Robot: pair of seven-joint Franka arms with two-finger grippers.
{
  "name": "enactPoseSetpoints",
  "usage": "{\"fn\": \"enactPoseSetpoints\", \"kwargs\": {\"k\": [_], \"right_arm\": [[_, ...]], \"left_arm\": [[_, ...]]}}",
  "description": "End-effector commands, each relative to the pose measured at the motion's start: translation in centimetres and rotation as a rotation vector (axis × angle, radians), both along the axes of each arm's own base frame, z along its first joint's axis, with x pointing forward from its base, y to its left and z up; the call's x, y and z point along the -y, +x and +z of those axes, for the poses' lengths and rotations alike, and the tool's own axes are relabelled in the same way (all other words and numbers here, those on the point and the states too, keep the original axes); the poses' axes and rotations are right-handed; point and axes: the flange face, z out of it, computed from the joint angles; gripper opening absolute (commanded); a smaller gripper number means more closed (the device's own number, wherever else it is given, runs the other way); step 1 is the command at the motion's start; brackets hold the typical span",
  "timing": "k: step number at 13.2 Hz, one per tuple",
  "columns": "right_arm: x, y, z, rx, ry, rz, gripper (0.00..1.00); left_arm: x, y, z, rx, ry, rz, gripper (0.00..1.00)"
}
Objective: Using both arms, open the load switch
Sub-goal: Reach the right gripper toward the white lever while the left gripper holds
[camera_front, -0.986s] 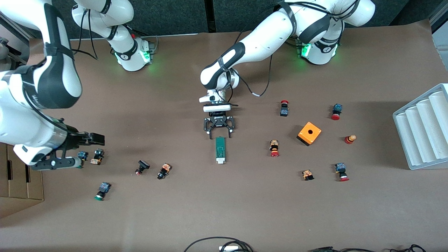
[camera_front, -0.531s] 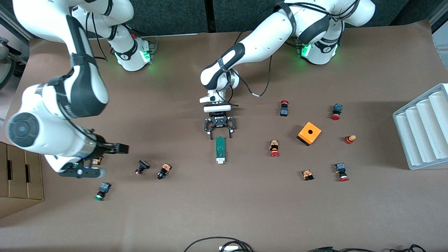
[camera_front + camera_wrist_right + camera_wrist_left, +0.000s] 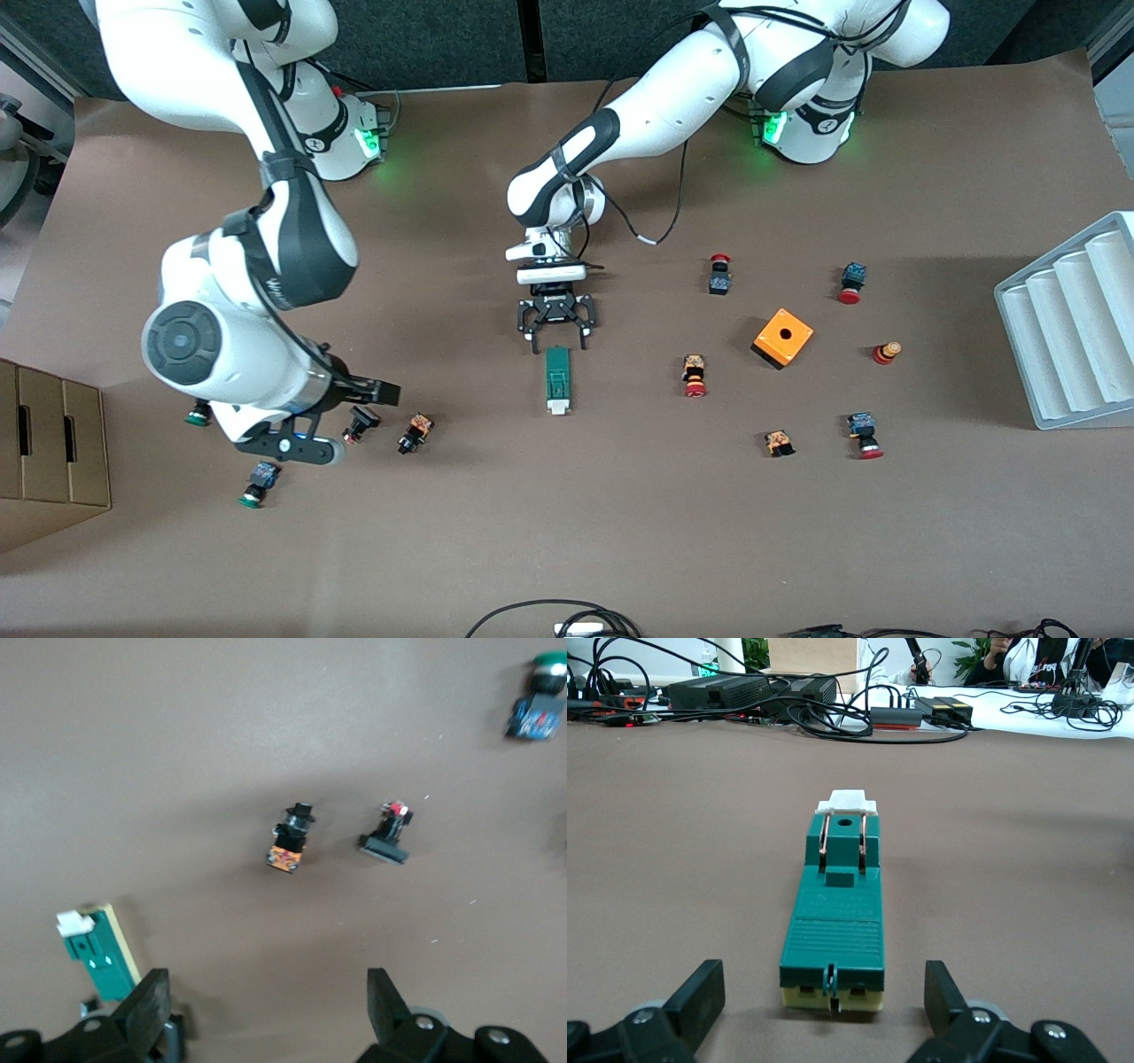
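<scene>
Load switch: narrow dark-green block lying flat near the middle of the tabletop, white piece at the end nearer the front camera; green end toward the robot bases.
Left tool: low over the tabletop at the green end of the load switch, fingers spread wide to either side of that end, apart from it, nothing pinched.
Right tool: up in the air over the push buttons toward the right arm's end of the tabletop, fingers spread wide, nothing between them.
Black-capped button: on the tabletop beside the right tool, between it and the load switch.
Red button with black base: just beside the black-capped button, partly under the right tool in the front view.
Orange cube: round hole on top, toward the left arm's end, well apart from the load switch.
White ribbed tray: at the edge of the tabletop on the left arm's end.
</scene>
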Motion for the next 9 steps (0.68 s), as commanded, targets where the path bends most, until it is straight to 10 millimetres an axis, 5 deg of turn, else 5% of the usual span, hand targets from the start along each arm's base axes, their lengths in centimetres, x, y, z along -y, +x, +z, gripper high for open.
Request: {"fn": "enactPoseSetpoints", "kwargs": {"k": [1, 5, 9], "right_arm": [[-3.1, 1.4, -2.2, 0.002, 0.022, -0.188, 1.00], [-10.0, 1.3, -6.9, 0.002, 0.047, -0.446, 0.98], [-14.7, 0.1, -11.1, -0.069, 0.102, -0.720, 0.98]], "left_arm": [[0.6, -0.4, -0.1, 0.035, -0.026, 0.004, 0.99], [0.6, -0.3, -0.1, 0.037, -0.025, 0.005, 0.99], [0.6, -0.2, -0.1, 0.037, -0.024, 0.005, 0.99]]}}
